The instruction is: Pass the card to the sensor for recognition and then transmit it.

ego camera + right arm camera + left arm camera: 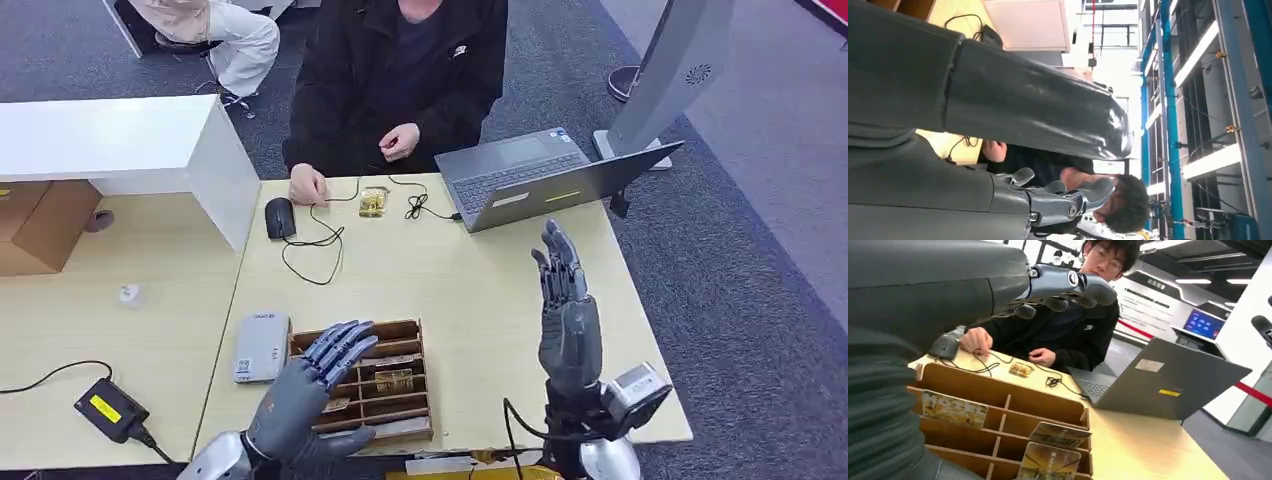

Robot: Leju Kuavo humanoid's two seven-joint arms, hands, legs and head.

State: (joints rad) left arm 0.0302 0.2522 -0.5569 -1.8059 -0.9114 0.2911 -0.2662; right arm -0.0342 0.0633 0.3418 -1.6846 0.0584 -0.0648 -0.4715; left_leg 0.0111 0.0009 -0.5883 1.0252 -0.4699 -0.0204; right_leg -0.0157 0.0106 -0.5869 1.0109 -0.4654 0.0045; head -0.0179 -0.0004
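Hovering over brown wooden slotted card rack (372,385) on pale wooden desk (470,280): left hand (300,390), fingers spread, empty. Raised upright beside: right hand (566,310), fingers apart, empty. Seated in rack slots: printed cards (1058,434).

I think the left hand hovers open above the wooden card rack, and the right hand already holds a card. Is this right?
Not quite. The right hand holds nothing: the head view shows it raised, fingers straight and apart. The left hand does hover open above the wooden card rack.
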